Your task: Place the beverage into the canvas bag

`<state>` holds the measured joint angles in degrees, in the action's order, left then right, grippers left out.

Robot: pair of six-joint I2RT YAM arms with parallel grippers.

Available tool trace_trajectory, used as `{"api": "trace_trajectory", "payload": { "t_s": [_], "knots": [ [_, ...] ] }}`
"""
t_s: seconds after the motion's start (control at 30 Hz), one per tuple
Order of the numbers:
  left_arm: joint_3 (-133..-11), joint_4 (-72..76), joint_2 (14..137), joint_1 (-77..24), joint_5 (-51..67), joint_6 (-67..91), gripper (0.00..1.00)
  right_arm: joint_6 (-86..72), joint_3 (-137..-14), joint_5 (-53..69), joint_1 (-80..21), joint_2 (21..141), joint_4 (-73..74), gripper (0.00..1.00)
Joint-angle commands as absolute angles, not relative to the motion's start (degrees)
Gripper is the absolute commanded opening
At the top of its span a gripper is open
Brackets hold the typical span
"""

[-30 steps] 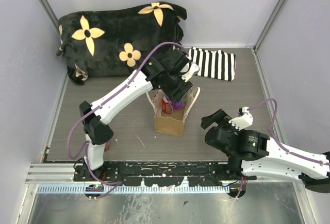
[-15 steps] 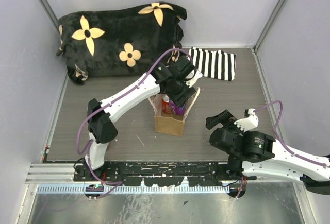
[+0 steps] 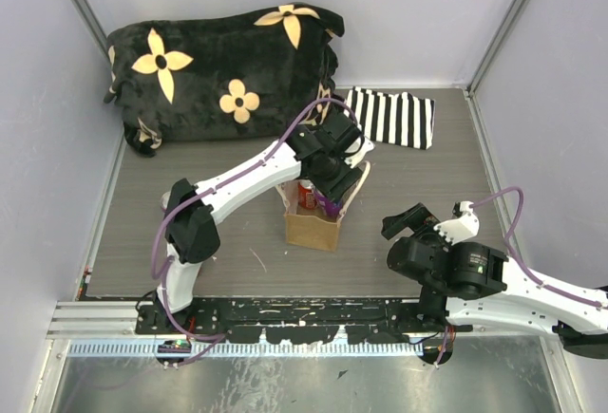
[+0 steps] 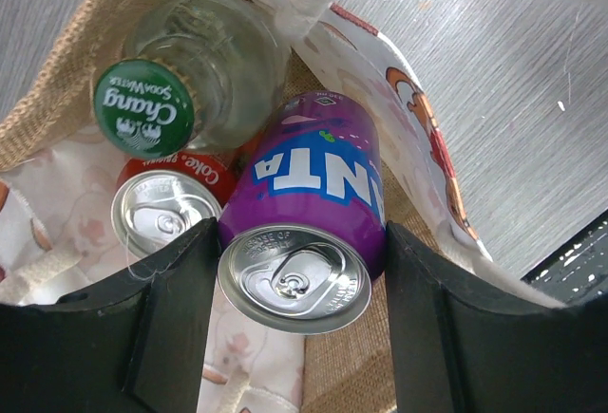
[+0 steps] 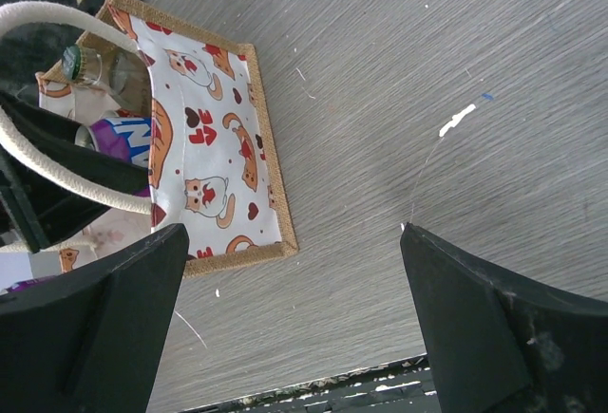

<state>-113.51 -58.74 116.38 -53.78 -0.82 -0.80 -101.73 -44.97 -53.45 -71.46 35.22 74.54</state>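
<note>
Left gripper (image 4: 302, 285) is clamped on the purple soda can (image 4: 318, 180), one finger on each side. Over the last second it has come down from above the canvas bag (image 3: 312, 228) into its mouth. The can now sits tilted inside the bag, against the printed side wall and beside a red cola can (image 4: 163, 214) and a green-capped glass bottle (image 4: 142, 107). Whether it rests on the bottom is hidden. The placing looks nearly done: only release and withdrawal remain. Right gripper (image 5: 293, 318), spread wide and empty, has drawn slightly farther from the bag.
</note>
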Motion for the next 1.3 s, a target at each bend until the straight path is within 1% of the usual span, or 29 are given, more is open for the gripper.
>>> {"api": "trace_trajectory", "payload": {
  "t_s": [0.0, 0.67, 0.73, 0.77, 0.9, 1.0, 1.17, 1.23, 1.27],
  "knots": [
    [-111.75, -53.1, 117.13, -54.08, -0.09, -0.11, 0.0, -103.88, -46.4, -55.79, -71.67, 34.45, 75.59, 1.0],
    [-107.91, -48.93, 120.36, -54.57, -0.09, 0.97, 0.01, -104.75, -46.39, -55.62, -71.63, 34.45, 76.29, 1.0],
    [-108.21, -49.24, 120.24, -54.86, -0.02, 0.97, 0.07, -104.81, -46.32, -55.63, -71.59, 34.56, 76.25, 1.0],
    [-108.4, -49.42, 120.13, -55.13, 0.18, 0.9, 0.13, -104.85, -46.32, -55.59, -71.63, 34.54, 76.21, 1.0],
    [-109.03, -49.83, 119.65, -56.33, 0.76, 0.51, 0.46, -104.83, -46.3, -55.69, -71.57, 34.63, 76.05, 1.0],
    [-109.33, -49.92, 119.53, -57.31, 0.89, 0.27, 0.68, -104.81, -46.31, -55.62, -71.69, 34.63, 76.03, 1.0],
    [-109.6, -50.01, 119.34, -58.25, 0.84, 0.11, 0.86, -104.77, -46.32, -55.55, -71.63, 34.53, 76.03, 1.0],
    [-109.6, -50.1, 119.07, -58.42, 0.64, 0.01, 0.95, -104.75, -46.31, -55.55, -71.67, 34.55, 75.96, 1.0],
    [-109.52, -50.1, 118.98, -58.44, 0.62, -0.04, 0.96, -104.74, -46.26, -55.48, -71.65, 34.54, 75.94, 1.0]
  ]
}}
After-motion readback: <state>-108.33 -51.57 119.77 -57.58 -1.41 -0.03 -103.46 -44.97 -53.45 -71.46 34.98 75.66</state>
